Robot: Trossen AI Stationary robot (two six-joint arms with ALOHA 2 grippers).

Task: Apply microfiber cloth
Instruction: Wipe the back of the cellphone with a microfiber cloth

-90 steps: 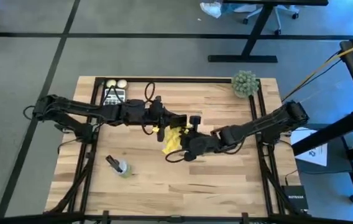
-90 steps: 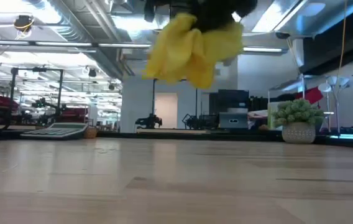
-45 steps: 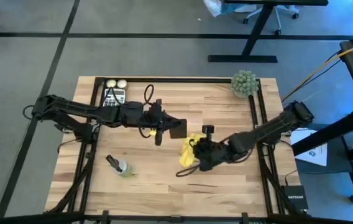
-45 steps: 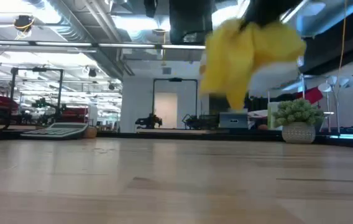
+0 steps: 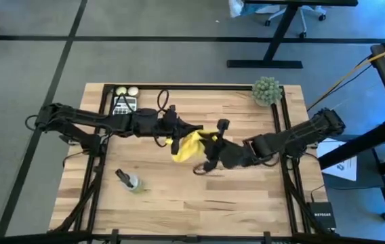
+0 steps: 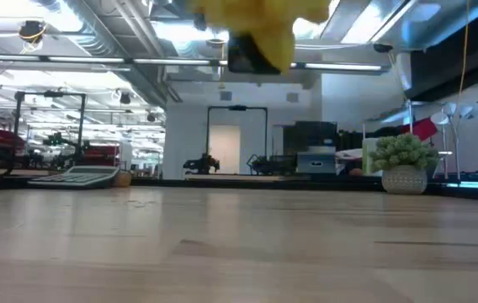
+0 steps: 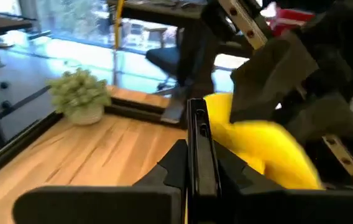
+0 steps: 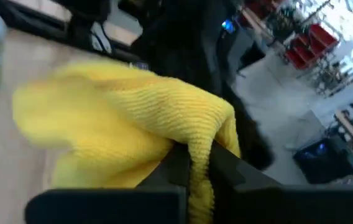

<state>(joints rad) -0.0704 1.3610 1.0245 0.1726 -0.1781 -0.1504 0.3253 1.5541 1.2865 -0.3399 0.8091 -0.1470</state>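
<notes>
Grey floor (image 5: 36, 61) surrounds the wooden table (image 5: 233, 203) under ceiling lights (image 6: 180, 34).

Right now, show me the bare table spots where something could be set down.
Bare wood lies along the near edge, right of the small bottle, and between the potted plant and calculator. The middle is crowded: the left claw holds the smartphone and the right claw grips the microfiber cloth there.

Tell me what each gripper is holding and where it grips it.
The right gripper pinches a bunched fold of the yellow cloth, held above the table. The left gripper clamps a thin black phone edge-on, by one end.
</notes>
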